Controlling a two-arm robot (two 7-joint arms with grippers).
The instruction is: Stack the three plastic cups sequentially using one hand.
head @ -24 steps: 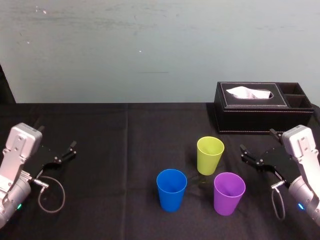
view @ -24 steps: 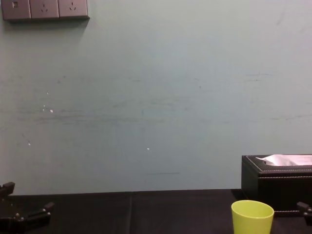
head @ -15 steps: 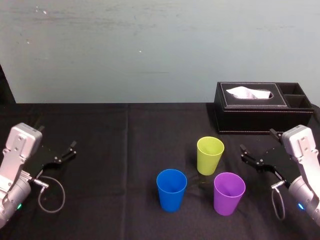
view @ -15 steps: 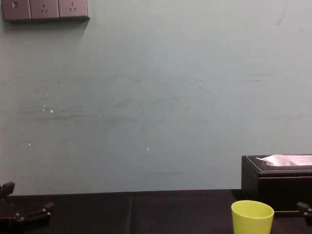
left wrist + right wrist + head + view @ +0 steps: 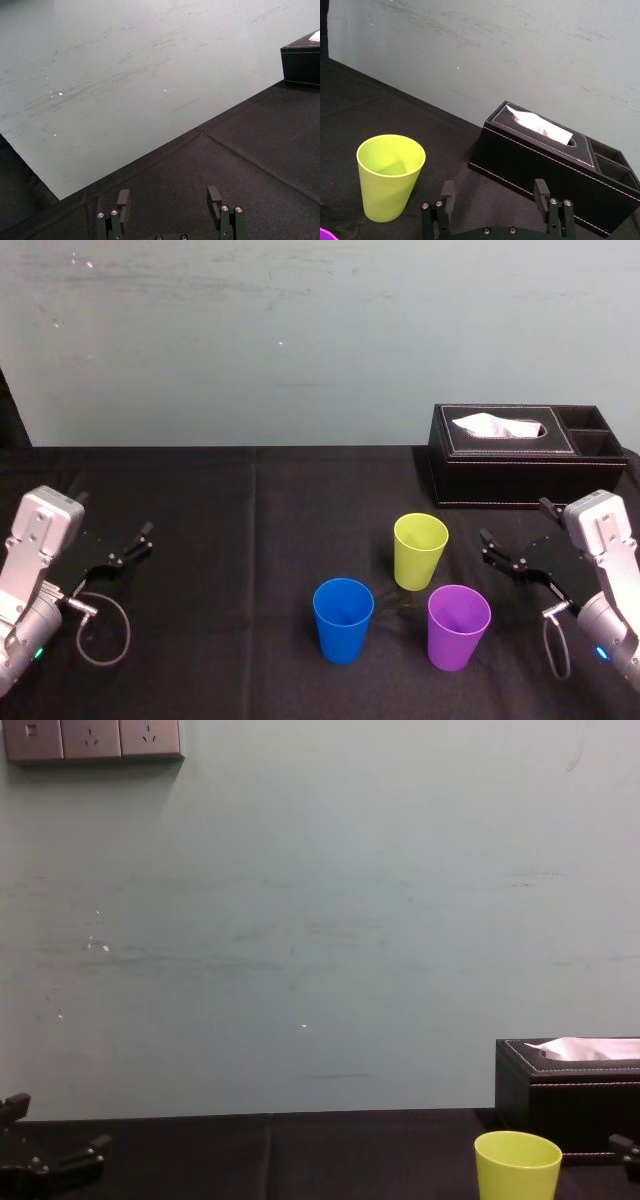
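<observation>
Soft, even light on the pale wall [image 5: 520, 50] — mild shading inside the yellow-green cup [image 5: 391, 177].

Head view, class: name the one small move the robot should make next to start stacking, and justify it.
Probably reach the right gripper toward the yellow-green cup. Its fingers are open and empty, that cup stands close beside it, and the purple cup and blue cup stand upright and separate, nothing stacked. The left gripper sits far left.
</observation>
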